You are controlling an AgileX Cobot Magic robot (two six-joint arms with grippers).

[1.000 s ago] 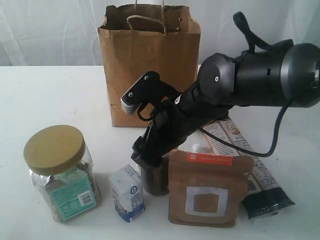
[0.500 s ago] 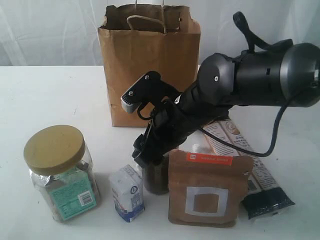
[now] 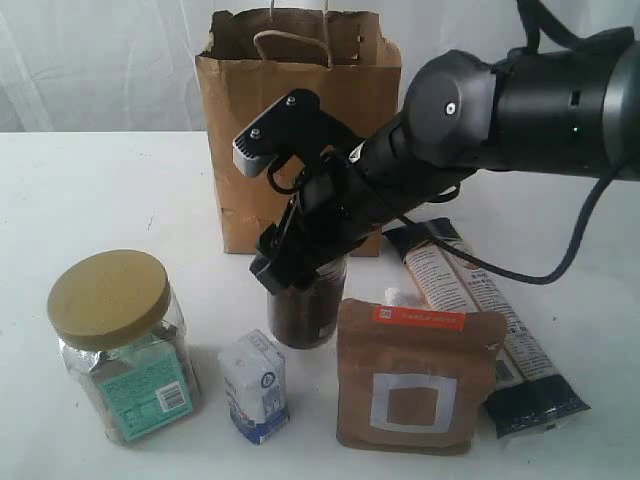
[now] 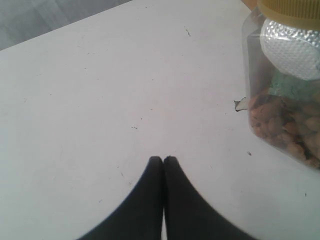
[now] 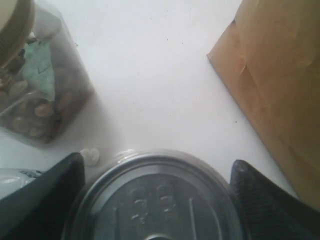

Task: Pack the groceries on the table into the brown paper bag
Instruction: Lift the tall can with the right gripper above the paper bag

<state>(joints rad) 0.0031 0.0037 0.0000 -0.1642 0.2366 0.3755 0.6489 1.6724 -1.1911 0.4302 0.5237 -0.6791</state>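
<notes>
On the large flat white tabletop (image 3: 100, 190), packing looks barely begun. The tall creased brown kraft paper bag (image 3: 290, 150) stands upright and open-mouthed at the back, its twisted handles up and its inside hidden from view. Every grocery in sight sits outside it.

The right gripper (image 3: 300, 270) reaches across in front of the bag. Its jaws are spread wide and pressed to either side of the silver lid of a dark-sided pull-tab can (image 3: 308, 318), gripping it by the rim. The can's base has cleared the table. It appears to be the item in hand, with the lift into the bag yet to come.

Waiting along the front are a clear plastic jar with a tan lid (image 3: 120, 350), a flat brown pouch with a white square (image 3: 415, 380), a long dark packet (image 3: 500, 340) and a small white-blue carton (image 3: 257, 385).

The left gripper (image 4: 163, 160) hangs empty over bare table near the jar, jaws pressed together.
</notes>
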